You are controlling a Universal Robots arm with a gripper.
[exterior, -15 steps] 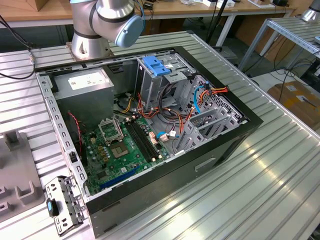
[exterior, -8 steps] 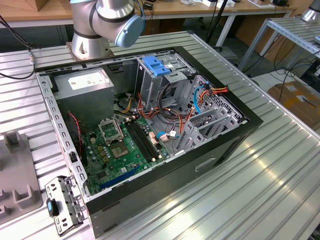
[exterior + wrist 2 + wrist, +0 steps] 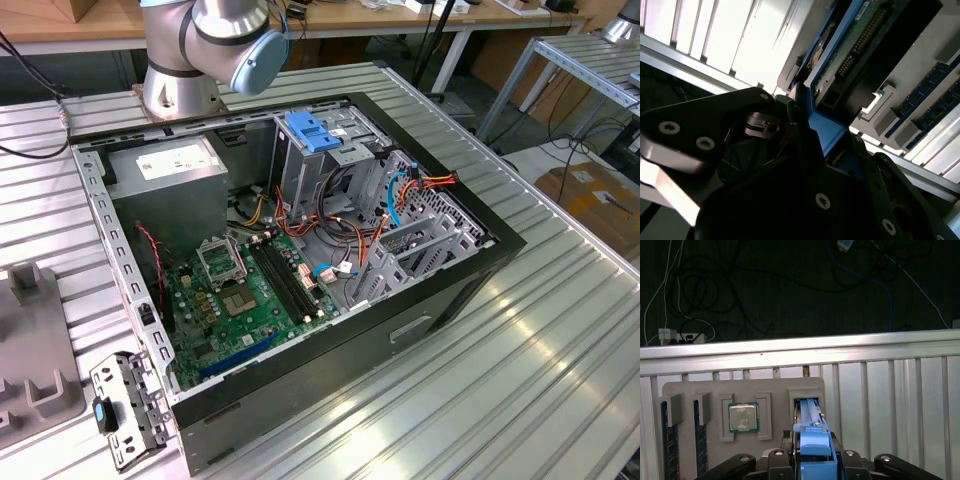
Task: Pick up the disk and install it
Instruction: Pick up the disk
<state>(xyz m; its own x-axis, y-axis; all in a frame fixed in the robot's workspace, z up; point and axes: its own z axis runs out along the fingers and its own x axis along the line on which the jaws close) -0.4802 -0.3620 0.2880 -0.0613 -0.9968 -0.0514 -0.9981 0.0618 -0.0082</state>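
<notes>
We find the gripper [image 3: 813,457] down at the grey tray [image 3: 710,390], its black jaws tight against both flat sides of the disk [image 3: 810,415] with no gap showing along either edge. The disk stands on edge in the tray's end slot, blue rail uppermost, and in the second wrist view we see its green circuit-board face [image 3: 850,55] and a row of connector pins beside the dark gripper links. A raised lip borders the slot closely on its sides. A square chip [image 3: 743,417] lies in the next pocket of the tray, and beyond it two memory sticks [image 3: 670,445] stand in the pockets at the tray's far end (well apart from the jaws). On the disk's side of the tray the ribbed metal table [image 3: 890,405] runs open as far as its bright edge rail, past which dark floor and loose cables [image 3: 715,290] lie. In the exterior view the tray [image 3: 30,330] sits at the exterior view's left edge, and beside it the opened computer case [image 3: 450,290] lies on the table, its black rim framing the boards and wiring, with the arm [image 3: 215,40] rising behind the case.
</notes>
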